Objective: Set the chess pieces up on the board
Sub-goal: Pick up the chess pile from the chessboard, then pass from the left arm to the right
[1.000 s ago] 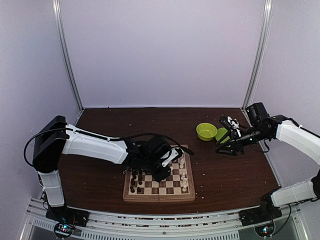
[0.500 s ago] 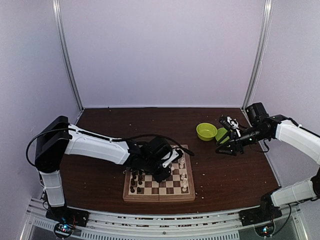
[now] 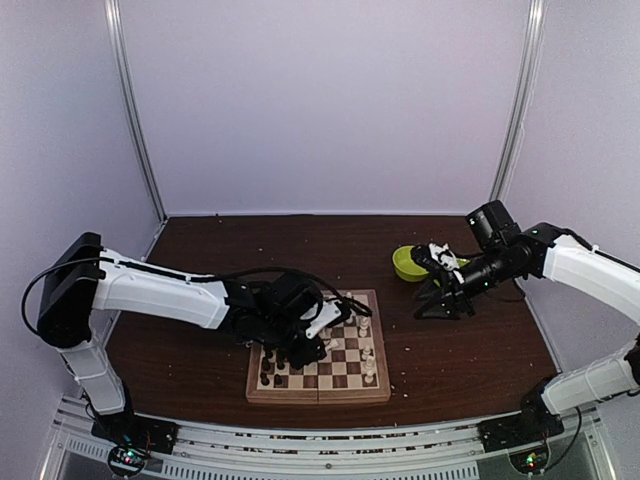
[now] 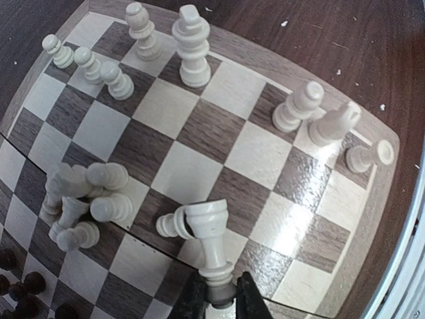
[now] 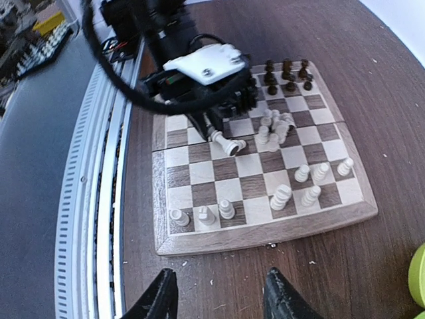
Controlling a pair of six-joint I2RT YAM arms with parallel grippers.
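The board (image 3: pixel 320 395) lies at the table's near middle. My left gripper (image 4: pixel 219 292) is shut on the narrow end of a cream-white chess piece (image 4: pixel 212 239), held tilted just above the squares, with its wide end by a fallen white pawn (image 4: pixel 171 224). Several white pieces lie in a heap (image 4: pixel 86 193); others stand along the right side. Dark pieces (image 3: pixel 268 365) crowd the board's left side. My right gripper (image 5: pixel 219 292) hangs open over bare table beside the board's (image 5: pixel 265 239) edge, holding nothing. From there the left gripper (image 5: pixel 212 126) shows above the board.
A green bowl (image 3: pixel 408 262) sits on the table right of the board, behind the right arm. White crumbs dot the dark wood table (image 3: pixel 450 350). Metal rails (image 3: pixel 320 455) run along the near edge, and white walls enclose the other sides.
My left gripper has closed tighter on the white piece and shifted left over the board. The right arm has swung left towards the board, its jaws a little narrower.
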